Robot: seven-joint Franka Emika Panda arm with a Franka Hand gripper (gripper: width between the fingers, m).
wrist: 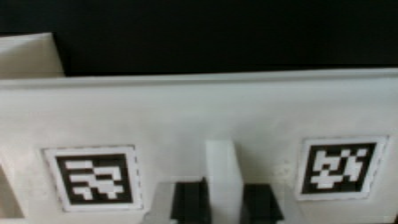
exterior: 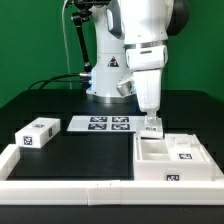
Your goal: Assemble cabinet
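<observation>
The cabinet body (exterior: 172, 156), a large open white box with tags, lies at the exterior view's right. A smaller white block (exterior: 37, 133) with tags lies apart at the exterior view's left. My gripper (exterior: 151, 127) points down, holding a cabinet door at the body's far edge. In the wrist view, a white panel fills much of the frame and carries two tags, one (wrist: 93, 178) on each side. A thin white part (wrist: 222, 165) of the door runs between my two dark fingers (wrist: 192, 205). The gripper (wrist: 224, 205) is closed on that part with no gap showing.
The marker board (exterior: 100, 123) lies flat to the exterior view's left of the gripper, near the robot base. A long low white border rail (exterior: 70, 185) runs along the front and the exterior view's left of the black table. A black cable hangs behind the arm.
</observation>
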